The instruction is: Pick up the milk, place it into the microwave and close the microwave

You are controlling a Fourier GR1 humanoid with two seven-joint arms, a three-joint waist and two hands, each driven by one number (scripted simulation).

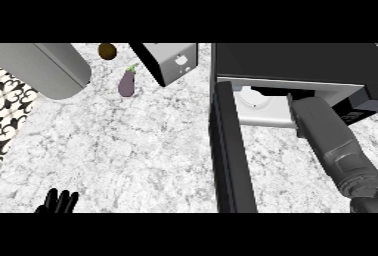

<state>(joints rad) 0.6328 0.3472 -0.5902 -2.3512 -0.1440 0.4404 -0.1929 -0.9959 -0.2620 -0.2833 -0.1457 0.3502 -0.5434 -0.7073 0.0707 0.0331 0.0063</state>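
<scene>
The black microwave [295,60] stands at the right with its door [229,150] swung open toward me. The white milk carton [258,107] sits in the microwave's opening, its round cap showing. My right forearm [332,145] reaches into that opening. Only a dark part of my right hand [270,92] shows, just behind the carton's top, and the rest is hidden by the cavity. My left hand [59,201] rests open at the lower left edge, fingers up, far from the microwave.
A purple eggplant [128,82] lies at the back of the marble counter [125,150]. Behind it are a brown round item [107,51] and a silver box-shaped appliance [171,61]. A large grey rounded object [44,67] fills the back left corner.
</scene>
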